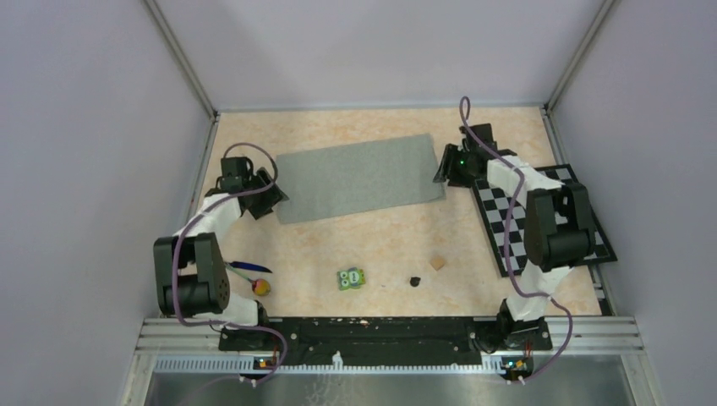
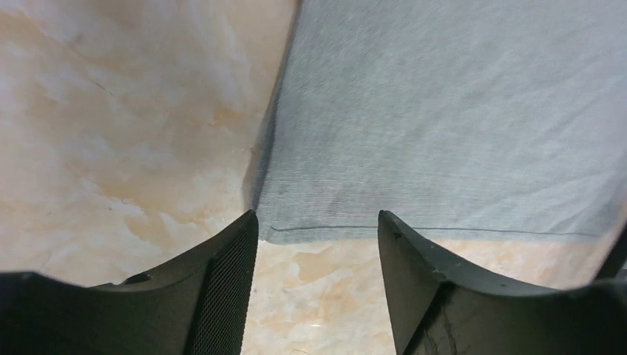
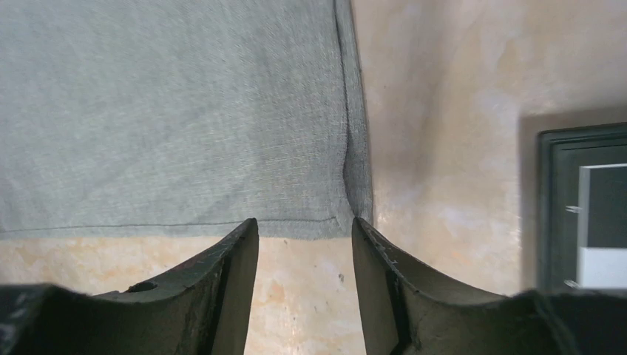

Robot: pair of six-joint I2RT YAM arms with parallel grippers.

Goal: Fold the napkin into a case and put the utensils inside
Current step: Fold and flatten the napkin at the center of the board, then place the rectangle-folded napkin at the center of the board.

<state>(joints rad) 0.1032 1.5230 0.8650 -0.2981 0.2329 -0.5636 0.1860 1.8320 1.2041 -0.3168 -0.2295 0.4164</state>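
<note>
The grey napkin [image 1: 359, 178] lies flat as a folded rectangle in the middle of the far half of the table. My left gripper [image 1: 269, 193] stands at its near left corner, jaws open and empty. In the left wrist view that gripper [image 2: 318, 220] has its tips just short of the napkin [image 2: 444, 111], whose hemmed edge shows beyond them. My right gripper [image 1: 443, 169] is at the cloth's right end, also open. Its tips [image 3: 304, 222] frame the near right corner of the napkin [image 3: 170, 111]. The utensils lie near the left arm: a slim blue one [image 1: 247, 266] and a yellow-orange headed one [image 1: 262, 287].
A green owl-faced block [image 1: 351, 278], a small black bit [image 1: 415, 281] and a tan cube [image 1: 437, 262] sit in the near middle. The checkerboard mat [image 1: 592, 222] lies at the right under the right arm, and its edge shows as a dark mat [image 3: 584, 207] in the right wrist view.
</note>
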